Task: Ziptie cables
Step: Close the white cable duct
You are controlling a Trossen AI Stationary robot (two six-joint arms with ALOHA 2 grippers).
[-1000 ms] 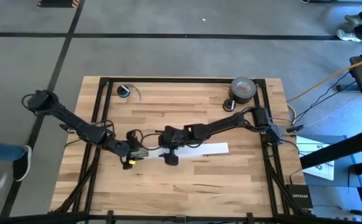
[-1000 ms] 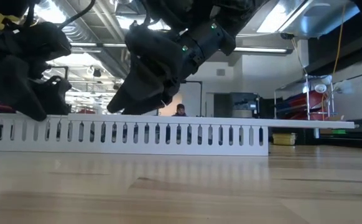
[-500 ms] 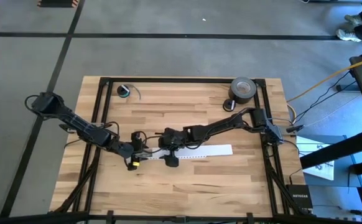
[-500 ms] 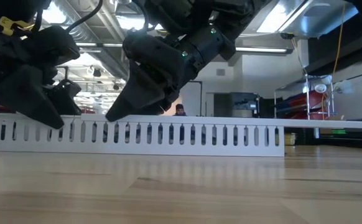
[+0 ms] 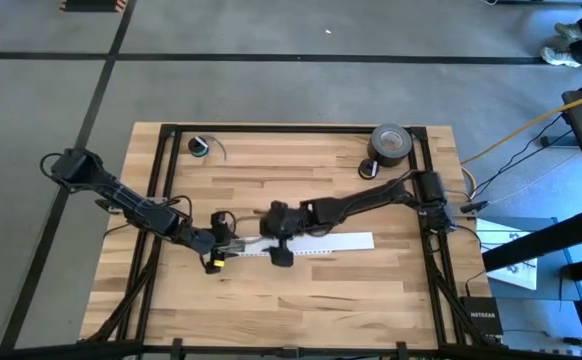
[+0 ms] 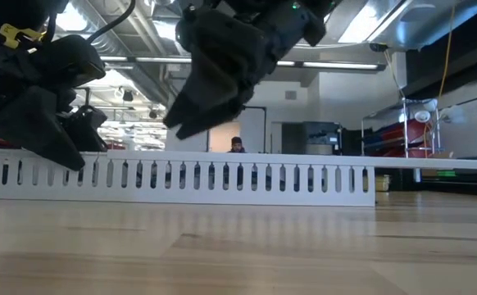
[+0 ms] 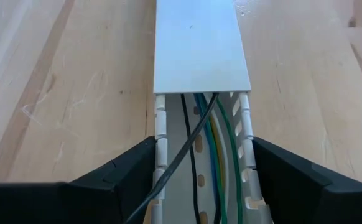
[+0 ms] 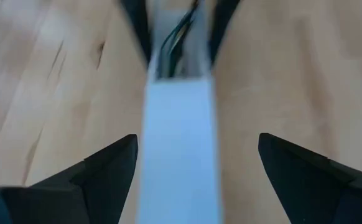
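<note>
Since the earlier frames the right pincer (image 5: 281, 240) has lifted off the white slotted duct (image 5: 341, 241), its fingers now clear above the duct's top edge in the low view, and the duct itself has slid toward the right side of the surface (image 5: 301, 290). The left pincer (image 5: 221, 240) sits at the duct's near end, its fingers (image 7: 116, 177) straddling the slotted walls and close against them; whether they actually press on the walls is hard to say. The right pincer hangs spread wide over the lid (image 8: 180, 149). The cables (image 7: 209, 149), green, yellow, blue and black, lie inside the channel, running under the lid. The step in hand looks like seating the wires in the duct rather than tying; no zipties show. Next, presumably the lid needs sliding or the bundle exposing, with the left pincer steadying the duct.
</note>
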